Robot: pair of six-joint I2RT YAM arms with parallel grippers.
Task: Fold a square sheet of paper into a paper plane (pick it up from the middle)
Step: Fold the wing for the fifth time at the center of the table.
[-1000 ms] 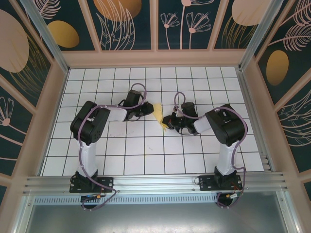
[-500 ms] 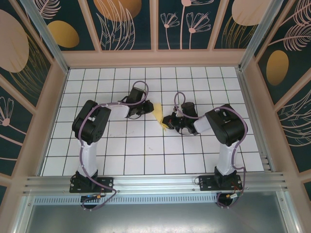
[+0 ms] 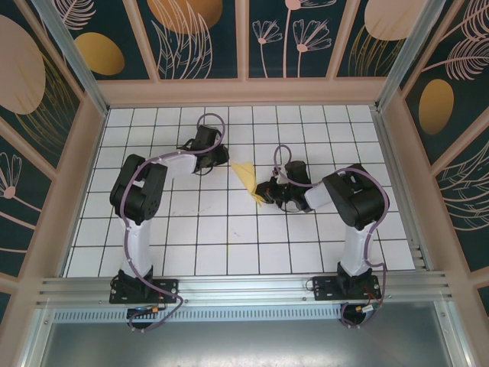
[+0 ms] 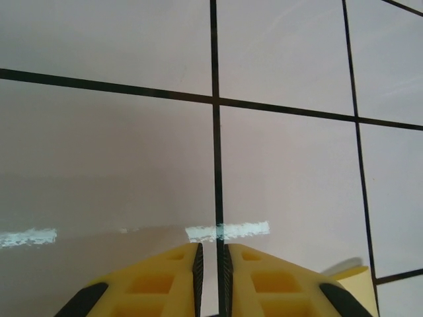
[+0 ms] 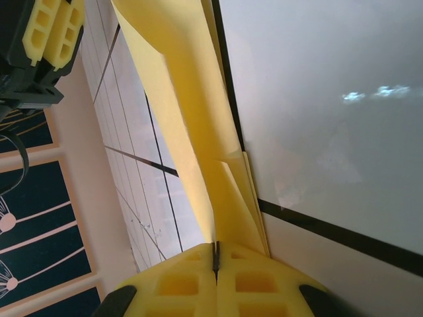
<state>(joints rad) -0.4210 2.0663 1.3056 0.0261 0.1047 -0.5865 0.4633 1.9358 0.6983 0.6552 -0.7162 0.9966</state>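
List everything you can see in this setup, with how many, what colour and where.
folded paper: one, bright yellow, mid-table between the arms, near end pinched in the right gripper
table: one, white tiles with black grid lines, floor of the enclosure
wall panels: several, dark teal with gold and pink plant motifs, around the table
rail: one, silver metal, near edge by the arm bases
left gripper: one, yellow fingers on a black arm, just left of the paper, jaws a slit apart, holding nothing
right gripper: one, yellow fingers on a black arm, shut on the folded paper
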